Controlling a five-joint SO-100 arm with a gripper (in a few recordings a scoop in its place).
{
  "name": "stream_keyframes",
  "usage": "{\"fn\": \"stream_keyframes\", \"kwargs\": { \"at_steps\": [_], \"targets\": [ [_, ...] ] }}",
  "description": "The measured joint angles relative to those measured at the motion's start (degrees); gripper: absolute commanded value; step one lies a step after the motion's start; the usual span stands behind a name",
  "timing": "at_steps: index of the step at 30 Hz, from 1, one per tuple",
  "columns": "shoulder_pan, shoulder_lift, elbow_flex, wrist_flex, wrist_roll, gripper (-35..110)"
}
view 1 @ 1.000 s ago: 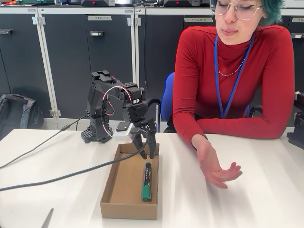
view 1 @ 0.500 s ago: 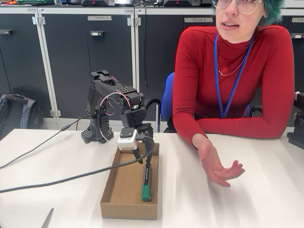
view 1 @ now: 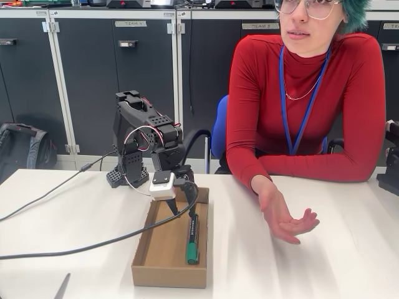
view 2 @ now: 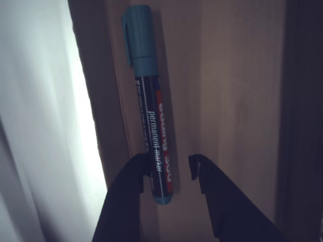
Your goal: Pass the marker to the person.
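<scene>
Inside box, toward its right side: gripper (view 2: pixel 169 174) jaws apart, straddling marker (view 2: pixel 151 136) butt end for grab; person's palm (view 1: pixel 283 215) up, waiting right of box.

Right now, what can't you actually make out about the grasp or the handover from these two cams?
- Fixed view: gripper fingertips merge with the marker; contact unclear.
- Wrist view: fingers straddle the marker's end, still apart; whether either touches it is unclear.
- Wrist view: box dim, its right side in shadow.
- Fixed view: person's hand lies open, palm up; the other hand is hidden behind the outstretched arm.
</scene>
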Motion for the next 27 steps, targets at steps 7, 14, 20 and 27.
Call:
{"fn": "stream_keyframes", "kwargs": {
  "at_steps": [7, 14, 20, 27],
  "targets": [
    [1.8, 0.4, 2.9, -3.1, -0.4, 17],
    [1.2, -0.9, 2.9, -4.1, -0.3, 17],
    [-1.1, -4.3, 0.6, -5.3, 1.8, 17],
    [-3.3, -6.7, -0.7, -5.1, 4.9, 17]
  ]
}}
